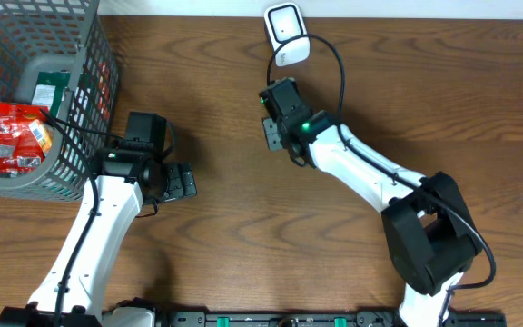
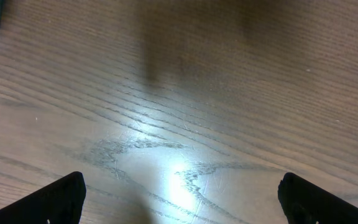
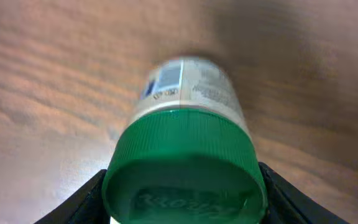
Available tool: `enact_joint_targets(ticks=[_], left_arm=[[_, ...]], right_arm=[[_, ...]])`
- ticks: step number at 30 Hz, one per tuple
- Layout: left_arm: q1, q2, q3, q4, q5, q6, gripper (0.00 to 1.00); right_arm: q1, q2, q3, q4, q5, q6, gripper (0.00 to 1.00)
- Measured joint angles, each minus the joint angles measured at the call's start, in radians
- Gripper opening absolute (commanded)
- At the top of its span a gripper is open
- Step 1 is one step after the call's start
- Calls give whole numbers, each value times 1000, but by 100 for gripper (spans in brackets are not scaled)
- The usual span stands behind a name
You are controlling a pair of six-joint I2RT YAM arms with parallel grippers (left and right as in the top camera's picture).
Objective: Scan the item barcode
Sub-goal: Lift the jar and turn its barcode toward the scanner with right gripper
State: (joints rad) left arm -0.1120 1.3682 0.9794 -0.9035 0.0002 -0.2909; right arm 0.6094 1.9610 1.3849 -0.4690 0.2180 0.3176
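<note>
A jar [image 3: 188, 93] with a pale label and a wide green cap [image 3: 184, 168] fills the right wrist view, held a little above the wood. A small barcode panel [image 3: 166, 78] faces up on its label. My right gripper [image 3: 182, 194] is shut on the green cap, one black finger on each side. In the overhead view my right gripper [image 1: 280, 113] hangs just below the white scanner [image 1: 286, 34] at the table's far edge, and the jar is hidden under it. My left gripper [image 1: 178, 182] [image 2: 182, 196] stands open over bare wood, holding nothing.
A grey wire basket [image 1: 84, 109] stands at the far left with a red packet [image 1: 16, 136] and a green packet [image 1: 51, 89] inside. A black cable [image 1: 339, 64] loops over the right arm. The left arm lies beside the basket.
</note>
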Motion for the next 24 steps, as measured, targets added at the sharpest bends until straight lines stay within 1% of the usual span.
enact_joint_targets(ticks=[4, 6, 7, 8, 11, 13, 16, 20, 24], left_arm=[[0, 0, 0, 0, 0, 0, 99], [0, 0, 0, 0, 0, 0, 99], [0, 0, 0, 0, 0, 0, 99], [0, 0, 0, 0, 0, 0, 99], [0, 0, 0, 0, 0, 0, 99], [0, 0, 0, 1, 0, 0, 99], [0, 0, 0, 1, 0, 0, 98], [0, 0, 0, 2, 0, 0, 99], [0, 0, 0, 2, 0, 0, 99]], right_arm=[[28, -4, -41, -63, 18, 1, 49], [43, -2, -60, -118, 18, 8, 61], [48, 0, -66, -148, 16, 14, 71], [52, 2, -68, -168, 14, 19, 77], [64, 5, -70, -211, -5, 35, 88], [66, 4, -70, -219, -21, 35, 91], [62, -3, -68, -253, -65, 27, 99], [56, -58, -36, -320, -98, 9, 99], [35, -156, 48, -369, -115, -16, 99]])
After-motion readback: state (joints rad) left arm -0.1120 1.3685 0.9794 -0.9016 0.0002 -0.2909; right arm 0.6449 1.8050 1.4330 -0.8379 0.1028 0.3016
